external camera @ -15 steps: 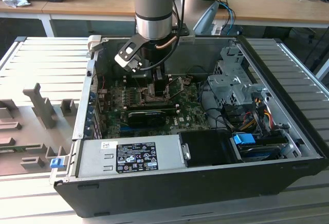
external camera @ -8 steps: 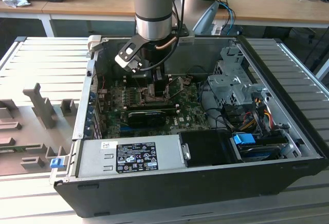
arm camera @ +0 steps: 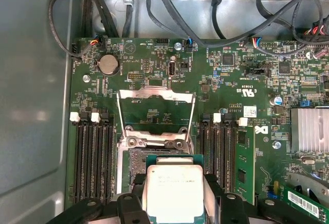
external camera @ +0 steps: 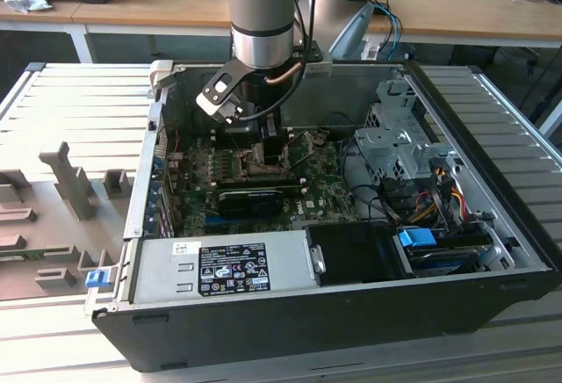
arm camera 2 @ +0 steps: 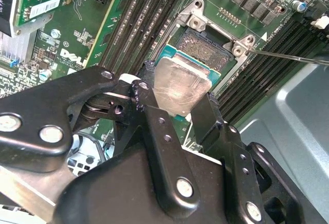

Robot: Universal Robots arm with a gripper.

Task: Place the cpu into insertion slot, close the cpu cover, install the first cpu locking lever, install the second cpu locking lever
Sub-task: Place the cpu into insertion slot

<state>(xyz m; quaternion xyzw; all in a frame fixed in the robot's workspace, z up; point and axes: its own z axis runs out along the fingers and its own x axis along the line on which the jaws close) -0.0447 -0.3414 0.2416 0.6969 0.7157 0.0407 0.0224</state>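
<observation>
Clamping the cpu (arm camera 2: 181, 82), the hand (arm camera 2: 179, 94) holds it metal face up over the insertion slot (arm camera 2: 204, 47).

Arm (external camera: 261, 14) hangs vertical, its end effector (arm camera 2: 177, 100) clamped on the cpu (arm camera 2: 181, 82).

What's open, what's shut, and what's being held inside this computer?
gripper: shut on the chip.
chip: held just over the socket, not in yet.
socket: empty and uncovered.
cover: flipped up, open.
computer case: open, insides showing.
</observation>
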